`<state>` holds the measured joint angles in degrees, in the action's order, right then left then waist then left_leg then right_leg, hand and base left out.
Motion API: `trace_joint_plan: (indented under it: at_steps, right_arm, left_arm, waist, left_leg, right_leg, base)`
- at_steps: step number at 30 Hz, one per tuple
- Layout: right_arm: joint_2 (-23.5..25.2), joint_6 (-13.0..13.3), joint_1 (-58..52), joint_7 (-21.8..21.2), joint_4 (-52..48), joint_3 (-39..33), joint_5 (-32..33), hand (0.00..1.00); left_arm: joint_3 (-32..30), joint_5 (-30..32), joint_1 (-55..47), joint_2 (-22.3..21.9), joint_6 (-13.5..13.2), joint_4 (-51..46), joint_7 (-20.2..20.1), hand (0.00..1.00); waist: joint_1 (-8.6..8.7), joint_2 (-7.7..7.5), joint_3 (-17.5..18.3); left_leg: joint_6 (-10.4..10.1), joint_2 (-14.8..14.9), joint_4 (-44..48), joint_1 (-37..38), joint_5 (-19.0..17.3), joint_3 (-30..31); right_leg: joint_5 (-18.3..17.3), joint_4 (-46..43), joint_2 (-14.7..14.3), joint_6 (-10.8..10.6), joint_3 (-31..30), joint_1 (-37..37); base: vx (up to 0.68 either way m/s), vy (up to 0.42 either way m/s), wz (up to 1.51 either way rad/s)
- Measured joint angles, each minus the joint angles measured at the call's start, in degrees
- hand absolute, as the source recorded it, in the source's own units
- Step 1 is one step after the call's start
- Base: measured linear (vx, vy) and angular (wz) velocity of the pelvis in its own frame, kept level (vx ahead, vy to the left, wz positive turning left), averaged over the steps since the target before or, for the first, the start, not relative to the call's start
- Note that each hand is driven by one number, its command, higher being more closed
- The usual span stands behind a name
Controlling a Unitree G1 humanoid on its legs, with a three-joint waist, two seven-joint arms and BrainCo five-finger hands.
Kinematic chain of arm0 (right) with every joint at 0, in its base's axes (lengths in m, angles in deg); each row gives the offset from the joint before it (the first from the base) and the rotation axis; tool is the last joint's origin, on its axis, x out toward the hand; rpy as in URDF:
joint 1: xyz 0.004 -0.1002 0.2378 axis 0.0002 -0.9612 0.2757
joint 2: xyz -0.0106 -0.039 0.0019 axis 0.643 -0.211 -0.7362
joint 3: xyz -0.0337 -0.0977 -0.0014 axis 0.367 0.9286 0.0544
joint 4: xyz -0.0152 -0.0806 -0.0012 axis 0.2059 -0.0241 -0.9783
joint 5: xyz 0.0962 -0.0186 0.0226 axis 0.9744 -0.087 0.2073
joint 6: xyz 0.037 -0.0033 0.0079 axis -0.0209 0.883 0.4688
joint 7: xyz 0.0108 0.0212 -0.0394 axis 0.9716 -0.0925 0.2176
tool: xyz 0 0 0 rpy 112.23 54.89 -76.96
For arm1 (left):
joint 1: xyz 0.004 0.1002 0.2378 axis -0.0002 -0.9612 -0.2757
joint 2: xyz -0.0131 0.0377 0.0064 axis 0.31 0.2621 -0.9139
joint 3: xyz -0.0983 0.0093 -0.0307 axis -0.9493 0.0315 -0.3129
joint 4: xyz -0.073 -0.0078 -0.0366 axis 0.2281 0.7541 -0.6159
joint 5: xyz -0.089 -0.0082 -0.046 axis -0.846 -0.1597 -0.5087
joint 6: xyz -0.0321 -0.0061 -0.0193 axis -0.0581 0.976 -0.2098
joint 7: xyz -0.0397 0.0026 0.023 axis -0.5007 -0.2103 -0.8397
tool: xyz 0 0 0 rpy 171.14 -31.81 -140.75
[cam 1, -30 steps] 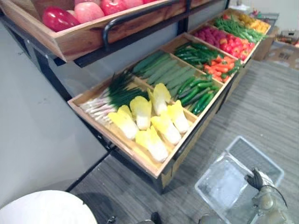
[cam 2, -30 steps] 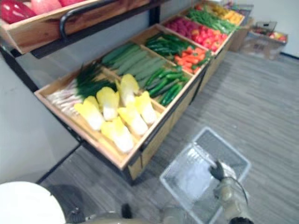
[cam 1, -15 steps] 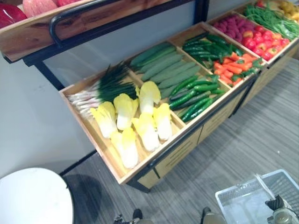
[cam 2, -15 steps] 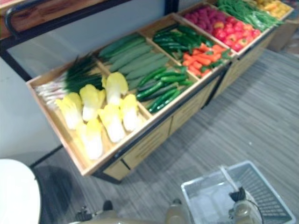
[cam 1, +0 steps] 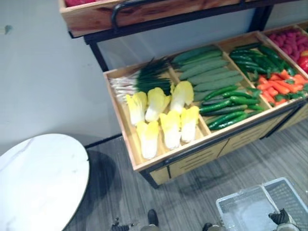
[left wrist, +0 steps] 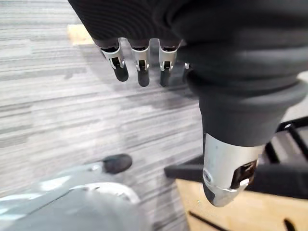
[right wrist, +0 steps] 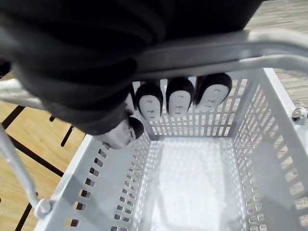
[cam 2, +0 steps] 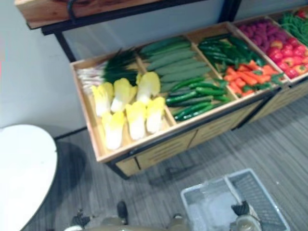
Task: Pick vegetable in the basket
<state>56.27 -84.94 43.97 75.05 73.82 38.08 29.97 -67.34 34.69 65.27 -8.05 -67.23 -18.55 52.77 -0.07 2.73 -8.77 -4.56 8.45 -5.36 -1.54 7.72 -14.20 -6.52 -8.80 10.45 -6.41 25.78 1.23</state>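
Observation:
A wooden produce stand [cam 1: 192, 155] holds yellow-white cabbages [cam 1: 166, 118], scallions [cam 1: 139, 79], long cucumbers [cam 1: 209, 67], small green peppers [cam 1: 226, 106] and carrots [cam 1: 276, 86]. A pale grey plastic mesh basket [cam 2: 204, 211] hangs low in front of the stand, and nothing lies in it. My right hand [right wrist: 179, 101] is shut on the basket's handle [right wrist: 226, 50], its fingers curled under the bar; it also appears at the bottom edge as the right hand [cam 1: 281, 217]. My left hand [left wrist: 140, 60] hangs open over the grey floor, fingers straight, holding nothing.
A round white table [cam 1: 38, 178] stands at the left, near the stand's corner. An upper wooden shelf [cam 1: 144, 12] with a black rail overhangs the back of the stand. Red fruit [cam 2: 284, 48] fills the bins at the far right. Grey striped floor [cam 1: 120, 192] lies between.
The whole picture has swung, so the camera moved: the stand now sits further right and the white table shows more. The basket stays in my right hand.

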Motion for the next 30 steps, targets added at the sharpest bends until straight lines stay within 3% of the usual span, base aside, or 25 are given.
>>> trace_joint_plan:
  at_steps: [7,11,21,25,30]
  right_arm:
    - [3.8,0.3,-1.5,2.7,0.1,-1.2,0.7,1.00]
    - [4.4,1.4,-2.0,3.0,0.4,-1.2,1.8,1.00]
    - [4.6,1.4,-0.7,3.8,2.3,-0.1,1.6,1.00]
    - [4.6,1.3,0.5,4.1,2.1,2.2,-0.5,1.00]
    - [4.6,1.3,0.8,4.6,0.6,5.9,-0.7,1.00]
  left_arm:
    - [2.5,2.3,-1.1,0.0,-4.3,-23.8,9.9,0.00]
    - [5.5,6.5,-2.3,-1.5,-4.6,-35.8,13.2,0.00]
    - [7.0,7.2,-0.6,-2.3,-4.1,-38.5,15.5,0.00]
    - [7.5,9.6,3.4,-2.1,-2.7,-34.2,17.8,0.00]
    - [7.9,11.7,5.6,-2.1,-0.6,-31.2,19.8,0.00]
  waist:
    - [-0.29,-0.48,0.6]
    - [-0.21,-0.77,1.1]
    - [0.10,-0.88,2.5]
    - [1.44,-0.89,2.5]
    - [1.74,-0.95,2.8]
  left_leg:
    - [0.2,-1.7,-0.1,-0.4,-0.3,2.6]
    - [0.2,-1.6,-0.1,-0.4,-0.3,3.8]
    - [-0.6,0.3,-0.1,0.9,-1.0,0.3]
    - [-0.6,1.4,-0.1,1.6,-1.0,-2.0]
    - [-1.5,2.6,-0.1,2.7,-1.6,-5.2]
  right_leg:
    - [0.3,1.7,0.9,-0.5,2.4,1.6]
    - [0.3,1.9,0.5,-0.5,2.8,2.1]
    - [0.9,3.2,-1.4,0.4,-1.1,1.3]
    - [1.9,4.2,-2.6,1.1,-3.5,0.9]
    - [2.5,4.8,-3.9,1.7,-7.0,-0.2]
  base:
    - [0.05,0.024,0.19]
    - [0.05,-0.034,0.03]
    - [0.01,-0.029,-0.19]
    - [-0.01,-0.025,-0.35]
    - [-0.01,-0.015,-0.37]
